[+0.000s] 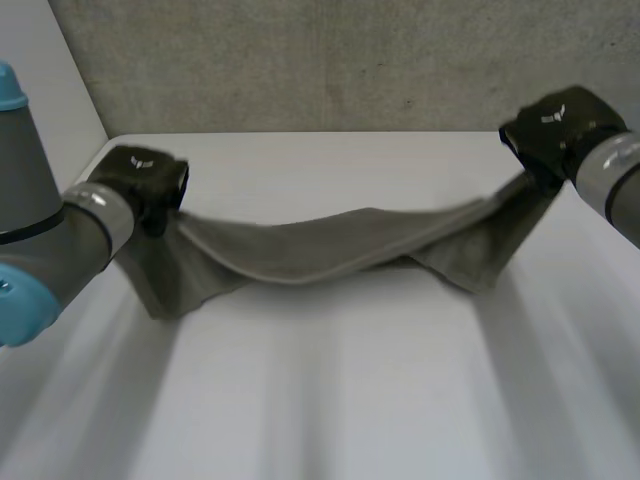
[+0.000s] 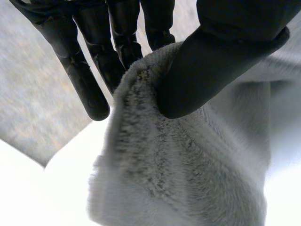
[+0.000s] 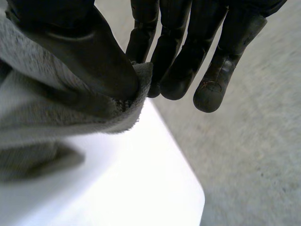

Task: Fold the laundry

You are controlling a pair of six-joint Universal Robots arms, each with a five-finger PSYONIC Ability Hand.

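Left hand (image 1: 143, 177) pinches the left end of the grey towel (image 1: 320, 250), thumb against fingers. The towel is strung between both hands, middle sagging, loose ends hanging low over the white table (image 1: 330, 400). Right hand (image 1: 555, 130) pinches the right end the same way.

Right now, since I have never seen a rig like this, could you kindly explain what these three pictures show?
It is a robot with two arms at a white table, each ending in a black hand. The wide picture looks down from between and behind the arms; the other two come from wrist cameras looking along each palm. A grey towel hangs between the hands, sagging in the middle. The left hand pinches one end between thumb and fingers, and the right hand pinches the other.
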